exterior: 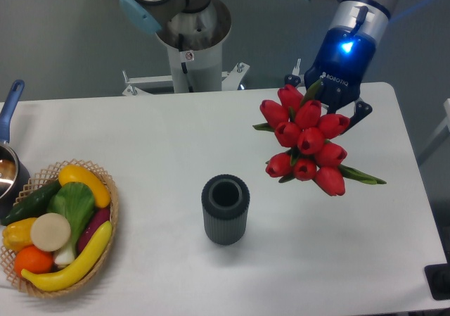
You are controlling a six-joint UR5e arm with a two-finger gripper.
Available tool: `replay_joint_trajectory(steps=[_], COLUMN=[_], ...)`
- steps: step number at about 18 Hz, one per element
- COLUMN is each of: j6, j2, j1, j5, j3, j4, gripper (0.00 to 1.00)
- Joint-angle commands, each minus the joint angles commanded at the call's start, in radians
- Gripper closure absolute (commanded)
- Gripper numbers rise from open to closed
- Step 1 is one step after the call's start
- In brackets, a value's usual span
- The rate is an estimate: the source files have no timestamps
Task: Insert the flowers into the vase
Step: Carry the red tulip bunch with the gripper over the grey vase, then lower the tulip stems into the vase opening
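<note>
The flowers [307, 142], a bunch of red tulip buds with green leaves, hang in the air above the right half of the table. My gripper [328, 99] is shut on their stems from behind, its fingers mostly hidden by the buds. The dark grey ribbed vase [225, 209] stands upright on the table, mouth open and empty, to the lower left of the flowers and apart from them.
A wicker basket [105, 235] of fruit and vegetables sits at the front left. A blue-handled metal pot [8, 162] is at the left edge. The robot base [190, 45] stands at the back. A dark object [439, 281] lies at the front right corner.
</note>
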Motion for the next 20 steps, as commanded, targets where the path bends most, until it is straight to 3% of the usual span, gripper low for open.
replay_joint_trajectory(steps=[5,11,13,20], j6=[0.000,0.076,0.115,0.204], j2=[-0.031,-0.064,-0.075,-0.089], j1=[-0.025,-0.028,-0.029,-0.091], j5=[-0.124,-0.377,-0.460,-0.509], j3=[-0.002,-0.002,-0.027,-0.092], j4=[0.072,0.078,0.078,0.078], gripper=[0.66,0.66,0.66,0.66])
